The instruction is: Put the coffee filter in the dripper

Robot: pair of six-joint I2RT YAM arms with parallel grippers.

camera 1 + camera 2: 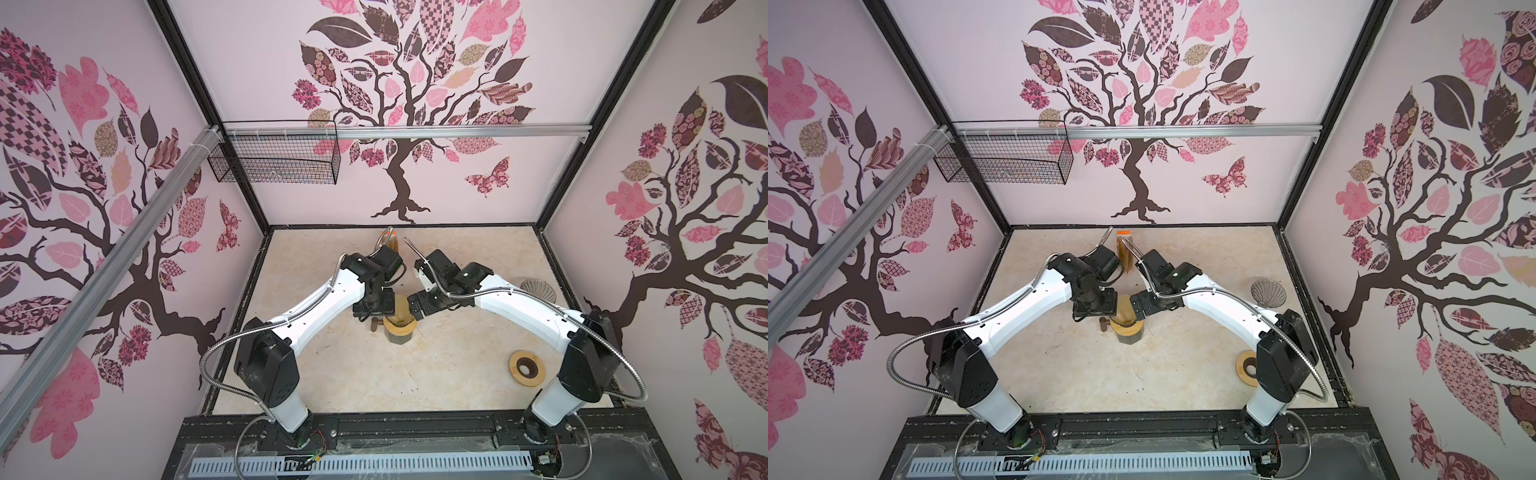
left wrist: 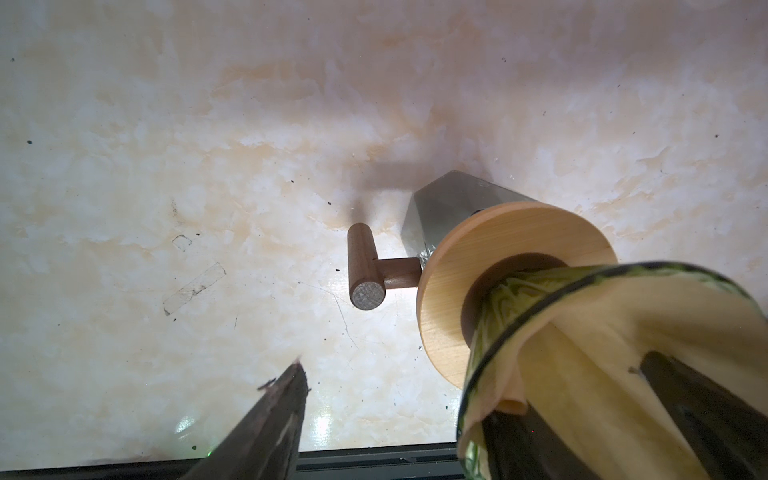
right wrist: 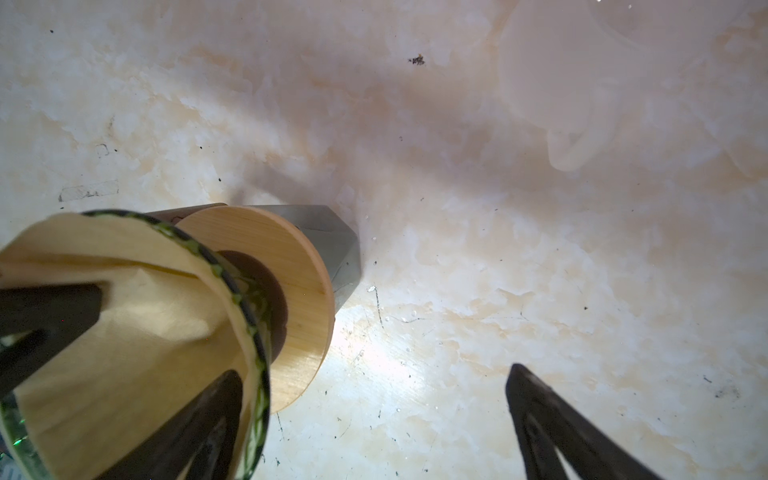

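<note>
My left end effector stands open astride the rim of the green glass dripper, one finger inside on the brown paper coffee filter, which lies in the cone above a grey mug. My right end effector, wide open, straddles the opposite rim. Seating looks nearly finished. Next, I judge, both should lift straight out without dragging the paper.

White arms, black joints, steel conduits.
</note>
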